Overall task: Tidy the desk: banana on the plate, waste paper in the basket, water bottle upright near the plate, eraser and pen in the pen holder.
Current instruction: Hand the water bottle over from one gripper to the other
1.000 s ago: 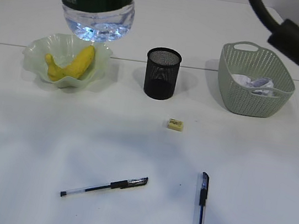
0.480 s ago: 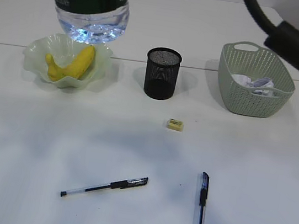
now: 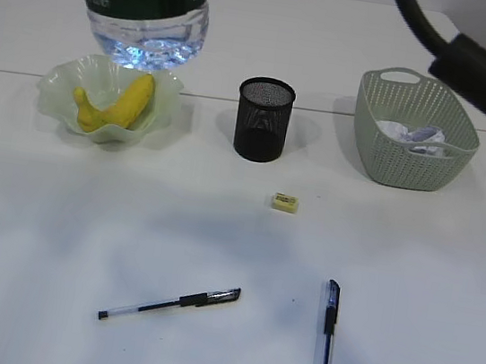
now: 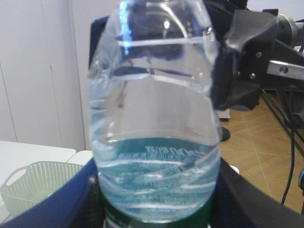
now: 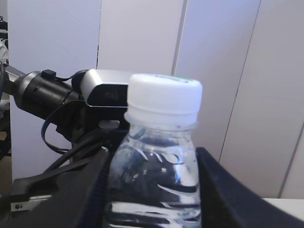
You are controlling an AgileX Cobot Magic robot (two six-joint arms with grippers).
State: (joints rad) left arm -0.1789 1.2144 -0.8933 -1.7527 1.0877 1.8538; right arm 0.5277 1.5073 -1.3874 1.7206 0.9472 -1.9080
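Both arms are holding the water bottle upright in the air, above the plate near the desk's far left edge. The left gripper is hugging its label band; the right gripper is pinching below the cap. Next, the bottle needs setting down standing beside the plate.

The bottle, held in the air above the plate, drifted a little to the left across the exterior view: its rounded base, which a second before hung over the plate's right half, moved toward the plate's middle, and most of that shift came in the first half of the second. Its height barely changed. The dark right arm at the upper right slid slightly left and down along with it. The left gripper's fingers narrowed beside the bottle.
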